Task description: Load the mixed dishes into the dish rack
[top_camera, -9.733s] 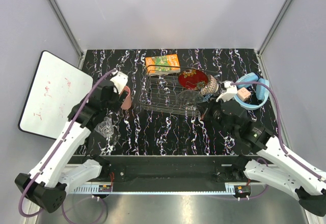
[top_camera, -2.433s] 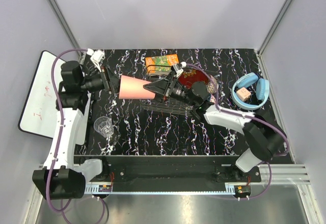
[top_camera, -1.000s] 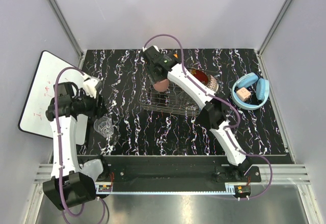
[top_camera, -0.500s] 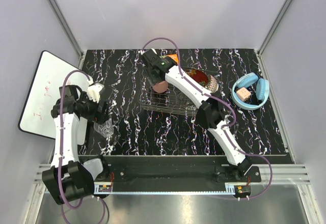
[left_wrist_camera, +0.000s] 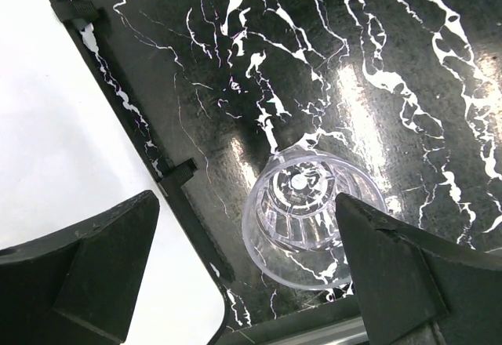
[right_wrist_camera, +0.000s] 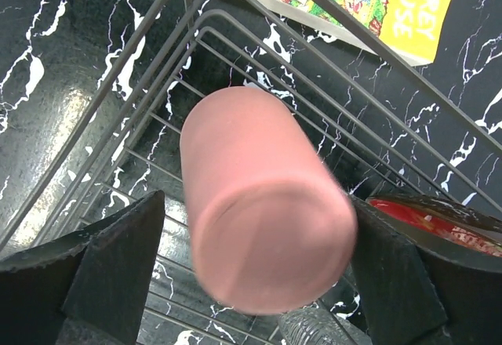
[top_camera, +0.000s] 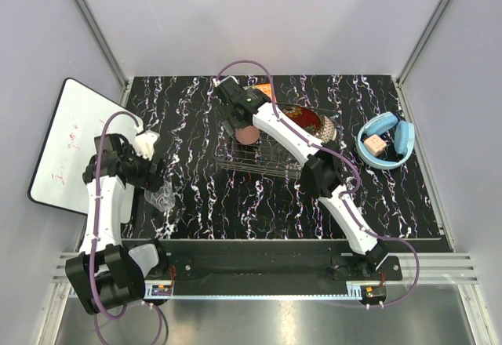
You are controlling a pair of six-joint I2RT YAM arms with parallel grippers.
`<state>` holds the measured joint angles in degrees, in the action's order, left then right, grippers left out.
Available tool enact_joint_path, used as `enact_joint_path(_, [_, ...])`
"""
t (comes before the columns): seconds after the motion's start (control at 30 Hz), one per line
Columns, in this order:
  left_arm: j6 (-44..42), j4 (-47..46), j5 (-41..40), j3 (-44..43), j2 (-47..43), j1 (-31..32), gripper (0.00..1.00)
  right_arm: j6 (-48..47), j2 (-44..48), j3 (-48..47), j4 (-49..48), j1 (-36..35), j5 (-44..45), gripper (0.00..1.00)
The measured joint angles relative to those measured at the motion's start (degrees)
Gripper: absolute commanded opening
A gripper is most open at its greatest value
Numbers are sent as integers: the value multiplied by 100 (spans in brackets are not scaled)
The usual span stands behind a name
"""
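The salmon-pink cup (right_wrist_camera: 259, 196) points base-up, blurred, inside the back left corner of the wire dish rack (right_wrist_camera: 235, 55). My right gripper (right_wrist_camera: 255, 235) stands open around it, with a gap on the left side. From above, the right gripper (top_camera: 243, 125) reaches over the rack (top_camera: 259, 157) with the cup (top_camera: 249, 134) under it. The clear drinking glass (left_wrist_camera: 310, 216) stands on the table, close to the right finger of my open left gripper (left_wrist_camera: 245, 212), untouched. The red floral plate (top_camera: 302, 118) and a patterned bowl (top_camera: 328, 132) sit in the rack's right end.
An orange-green carton (right_wrist_camera: 376, 0) lies just behind the rack. Blue headphones (top_camera: 384, 141) rest at the right of the table. A whiteboard (top_camera: 67, 145) lies off the table's left edge, right beside the glass (top_camera: 161, 196). The table's near edge runs just below the glass.
My right jaws have widened around the pink cup, which now looks blurred. The left gripper has opened fully and moved closer over the clear glass.
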<state>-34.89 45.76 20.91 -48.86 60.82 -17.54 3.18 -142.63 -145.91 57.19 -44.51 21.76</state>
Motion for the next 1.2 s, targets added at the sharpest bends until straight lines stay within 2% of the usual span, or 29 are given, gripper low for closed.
enact_joint_path(0.5, [2, -251, -44, 166, -2, 0, 99, -74, 127, 116, -55, 0, 17, 100])
enact_joint_path(1.03, [-103, -579, -348, 413, 44, 0, 98, -354, 2074, 752, -177, -17, 291, 100])
enact_joint_path(1.17, [-162, -682, -407, 525, 225, 2, 84, -343, 2535, 1093, -223, -125, 389, 100])
enact_joint_path(1.2, [-170, -686, -411, 549, 299, 0, 77, -321, 2697, 1318, -317, -173, 389, 99])
